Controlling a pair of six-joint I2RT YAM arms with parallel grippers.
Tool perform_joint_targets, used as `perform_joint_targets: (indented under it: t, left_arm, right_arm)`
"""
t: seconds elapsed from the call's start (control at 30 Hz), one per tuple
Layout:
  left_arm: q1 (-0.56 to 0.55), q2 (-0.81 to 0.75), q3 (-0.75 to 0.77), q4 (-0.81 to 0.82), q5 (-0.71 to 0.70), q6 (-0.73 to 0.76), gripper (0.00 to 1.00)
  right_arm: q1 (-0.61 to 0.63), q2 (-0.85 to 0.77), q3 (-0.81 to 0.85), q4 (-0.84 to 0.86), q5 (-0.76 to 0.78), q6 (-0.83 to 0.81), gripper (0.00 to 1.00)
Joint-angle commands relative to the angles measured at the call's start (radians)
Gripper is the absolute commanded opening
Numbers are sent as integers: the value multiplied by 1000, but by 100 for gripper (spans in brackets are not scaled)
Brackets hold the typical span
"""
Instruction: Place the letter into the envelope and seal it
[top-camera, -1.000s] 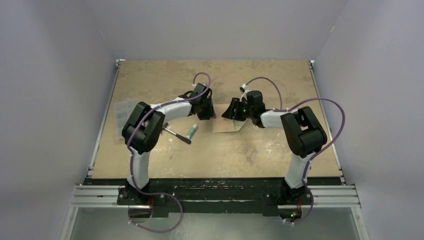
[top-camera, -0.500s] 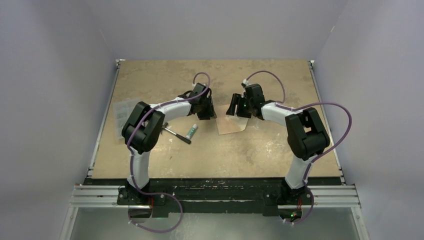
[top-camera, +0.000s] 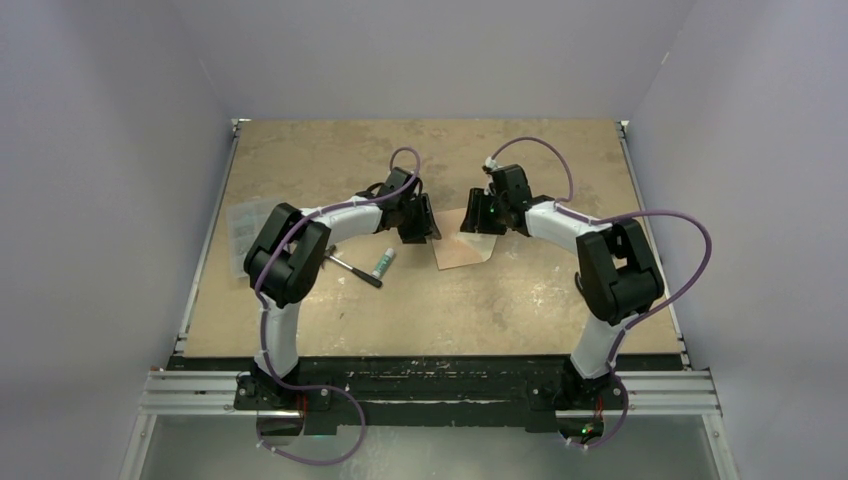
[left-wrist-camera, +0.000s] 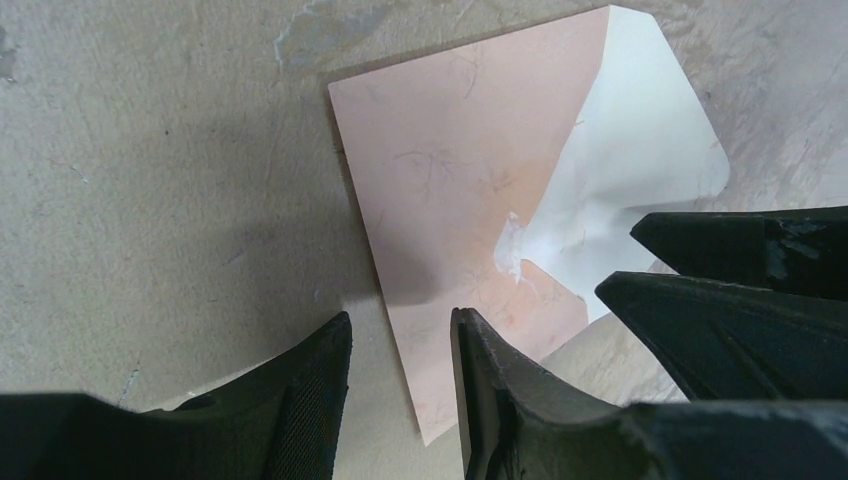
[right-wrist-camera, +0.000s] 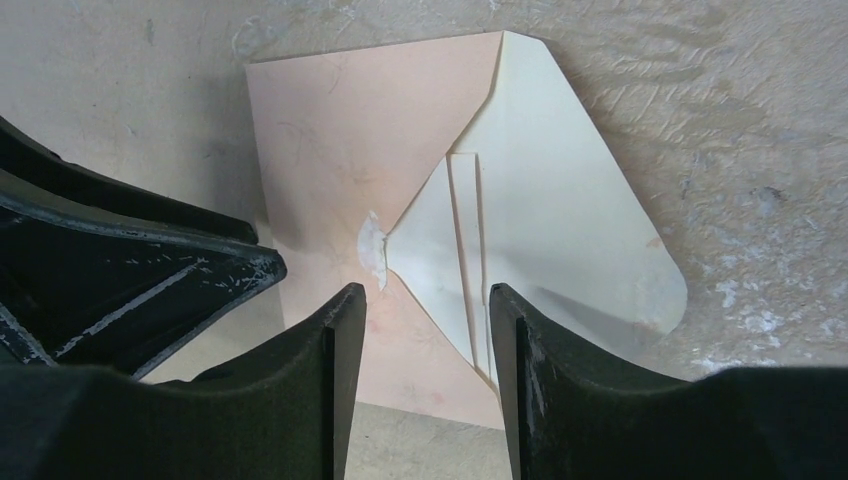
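The salmon-pink envelope (top-camera: 460, 250) lies flat on the table between my two grippers, its cream-yellow flap (right-wrist-camera: 570, 230) open and spread on the table. In the left wrist view the envelope (left-wrist-camera: 450, 170) is just ahead of my open, empty left gripper (left-wrist-camera: 400, 345), whose right finger hangs over the envelope's near edge. My right gripper (right-wrist-camera: 418, 305) is open and empty, low over the envelope's mouth (right-wrist-camera: 440, 250). No separate letter sheet shows; only a pale inner panel is seen in the mouth. Each gripper's fingers appear in the other's wrist view.
A small green-and-white glue stick (top-camera: 383, 263) and a black-handled tool (top-camera: 352, 270) lie left of the envelope, beside the left arm. A clear plastic sheet (top-camera: 243, 228) lies at the table's left edge. Grey walls enclose the table on three sides.
My right gripper has swung a little right and away, uncovering more of the envelope; its elbow has moved outward. My left gripper has edged slightly right toward the envelope.
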Motion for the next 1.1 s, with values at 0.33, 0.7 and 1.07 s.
perform_joint_targets:
  t: [0.33, 0.7, 1.07]
  left_arm:
    - [1, 60, -17, -67, 36, -46, 41]
    - [1, 110, 2, -54, 105, -39, 34]
    - [5, 65, 13, -104, 3, -15, 37]
  right_arm:
    - [1, 60, 13, 23, -39, 2, 51]
    - [1, 70, -45, 128, -205, 60, 46]
    - [-1, 7, -38, 97, -165, 88, 47]
